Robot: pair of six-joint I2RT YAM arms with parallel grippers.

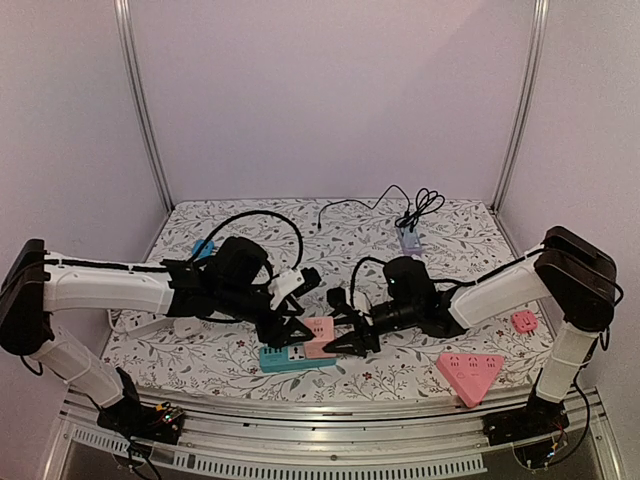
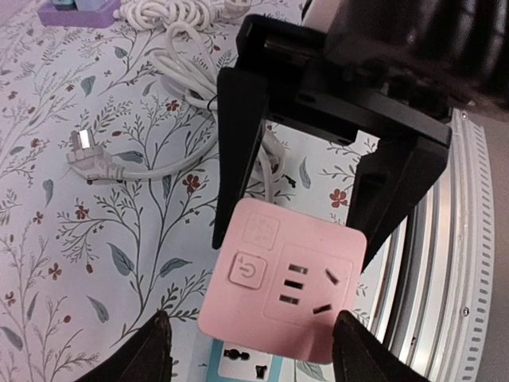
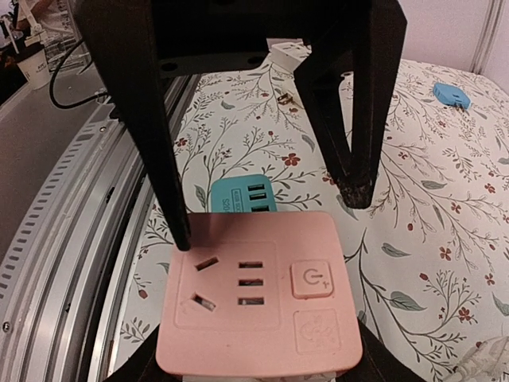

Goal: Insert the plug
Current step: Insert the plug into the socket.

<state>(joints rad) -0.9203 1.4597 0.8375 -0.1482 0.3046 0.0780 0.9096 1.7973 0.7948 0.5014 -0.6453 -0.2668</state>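
A pink socket cube (image 1: 319, 334) is raised over the floral cloth between the two arms. My right gripper (image 3: 254, 368) is shut on its sides, face up. My left gripper (image 2: 258, 350) is open and straddles the same cube (image 2: 282, 282) from the opposite end. One left finger touches the cube's corner and the other stands apart from it. The white plug (image 2: 83, 155) lies loose on the cloth with its white cable (image 2: 179, 72), away from both grippers. In the top view the plug is hidden by the arms.
A teal power strip (image 1: 295, 357) lies just under the pink cube near the front edge. A pink triangular strip (image 1: 470, 372) and a small pink socket (image 1: 523, 321) sit at the right. A purple socket (image 1: 410, 238) with black cable and a blue item (image 1: 203, 248) lie farther back.
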